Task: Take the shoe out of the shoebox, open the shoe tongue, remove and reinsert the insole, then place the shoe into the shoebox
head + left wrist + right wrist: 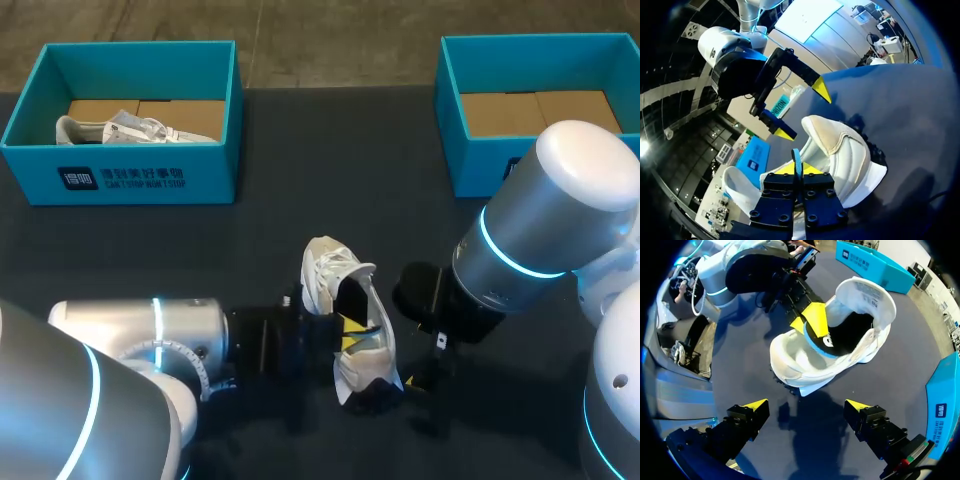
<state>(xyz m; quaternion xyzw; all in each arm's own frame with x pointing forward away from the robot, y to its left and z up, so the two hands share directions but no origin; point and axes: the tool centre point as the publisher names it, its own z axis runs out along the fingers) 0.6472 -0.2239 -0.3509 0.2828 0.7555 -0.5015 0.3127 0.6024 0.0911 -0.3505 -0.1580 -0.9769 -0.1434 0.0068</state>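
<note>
White shoe [325, 268] lies on the table [300, 180], black insole [850, 335] inside.

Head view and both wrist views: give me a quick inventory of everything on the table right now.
left shoebox: one, teal, far left
right shoebox: one, teal, far right, cardboard floor showing
boxed shoe: one, white, inside left shoebox
loose shoe: one, white, mid-table between the arms
insole: one, black with blue edge, partly in loose shoe
table: one, dark
left arm: one, silver, jaws shut on insole
right arm: one, silver, jaws open, clear of loose shoe
</note>
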